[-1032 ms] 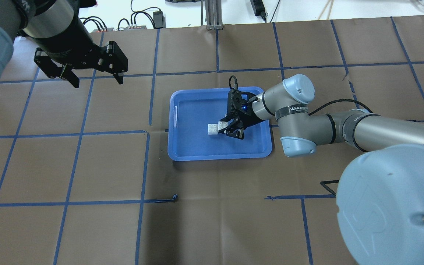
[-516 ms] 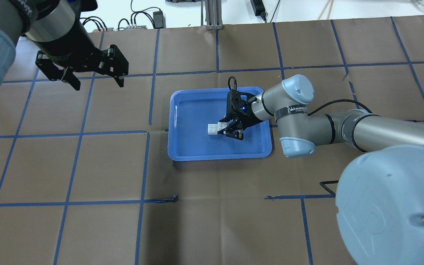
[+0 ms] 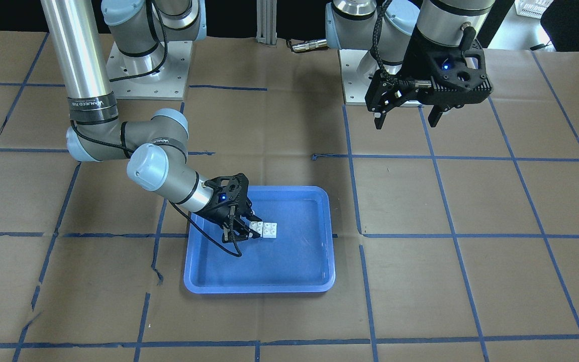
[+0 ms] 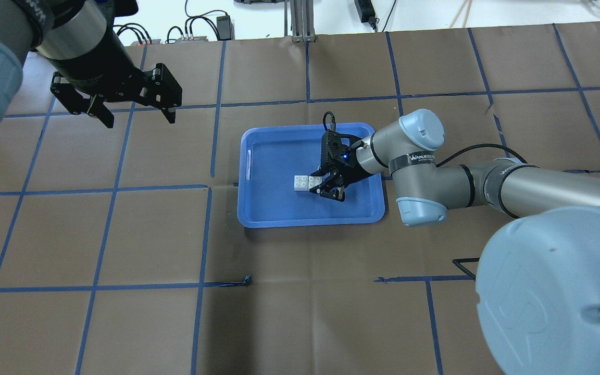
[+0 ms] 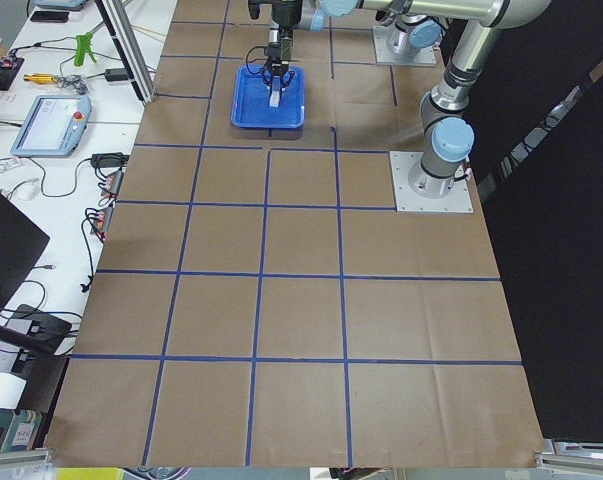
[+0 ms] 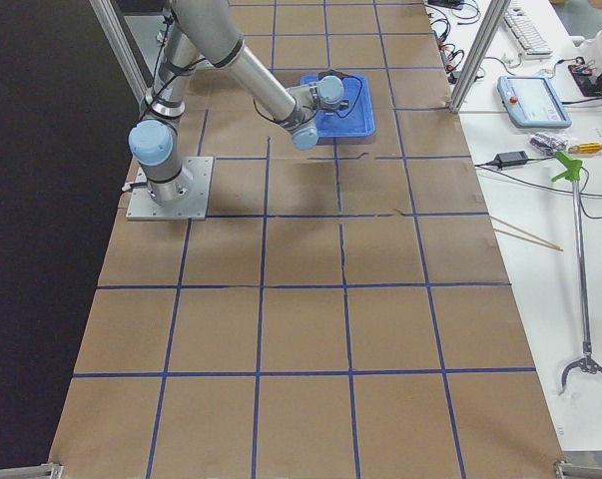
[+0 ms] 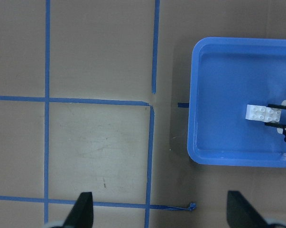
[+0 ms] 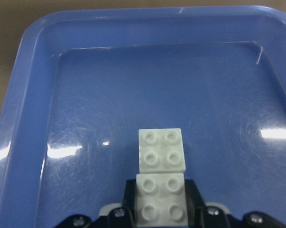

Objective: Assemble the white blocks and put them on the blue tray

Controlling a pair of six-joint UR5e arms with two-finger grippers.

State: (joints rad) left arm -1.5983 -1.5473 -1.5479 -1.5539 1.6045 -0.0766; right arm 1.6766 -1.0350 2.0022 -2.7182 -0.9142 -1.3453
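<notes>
The white blocks, touching side by side, are seen inside the blue tray. One seems clenched between the fingers of the right gripper. The left gripper is held spread, well away from the tray.

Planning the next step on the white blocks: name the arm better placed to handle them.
Right. The right gripper is down in the blue tray, closed on the nearer white block; the left gripper hangs open, well outside the tray.
</notes>
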